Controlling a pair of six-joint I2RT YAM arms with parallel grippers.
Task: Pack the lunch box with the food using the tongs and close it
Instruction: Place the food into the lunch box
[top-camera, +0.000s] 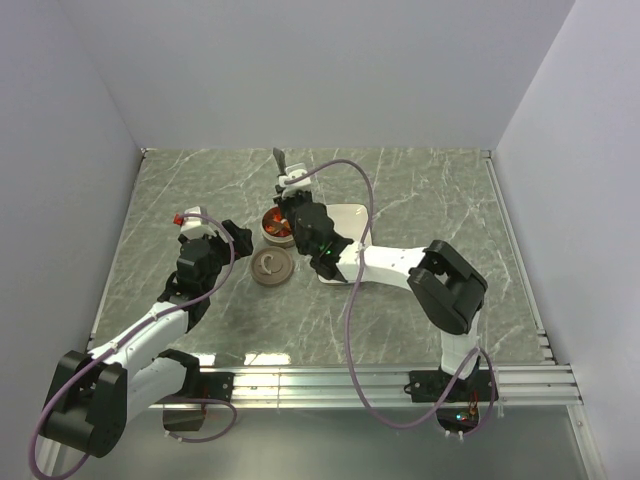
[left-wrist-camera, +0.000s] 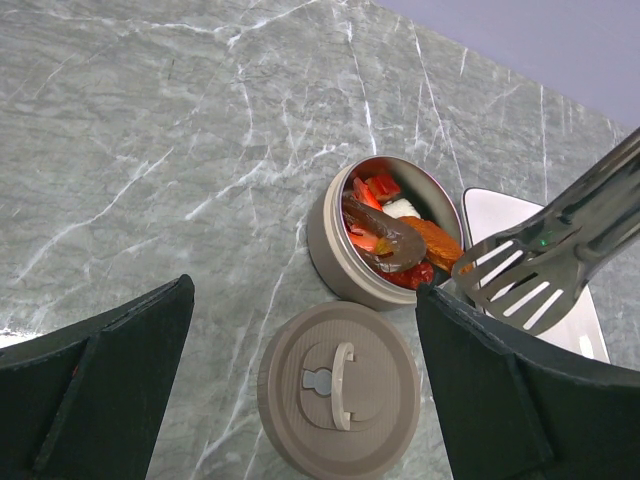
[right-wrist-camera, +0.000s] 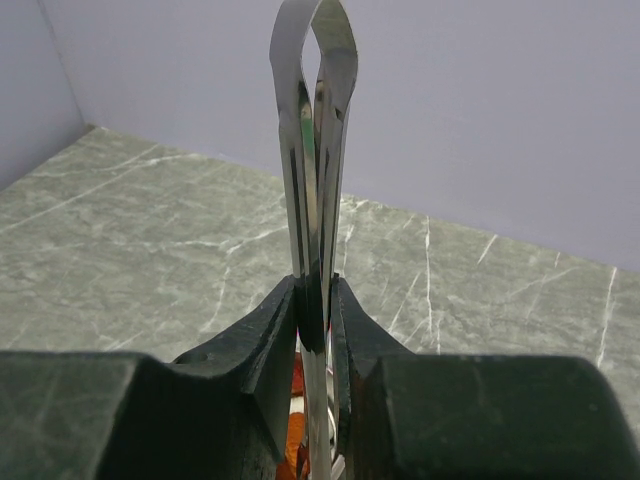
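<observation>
table (top-camera: 430, 190) — grey marble | on it — lunch box (left-wrist-camera: 328, 250), lid (left-wrist-camera: 338, 392), white plate (left-wrist-camera: 497, 212)

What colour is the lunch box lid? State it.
Greyish brown; the lid shows best in the left wrist view.

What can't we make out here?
- Top view: plate mostly under the right arm; what's on it unseen.
- Right wrist: tongs tips hidden below the right claw.
- Left wrist: plate largely covered by the tongs.
- Top view: food in the lunch box too small to count.
</observation>
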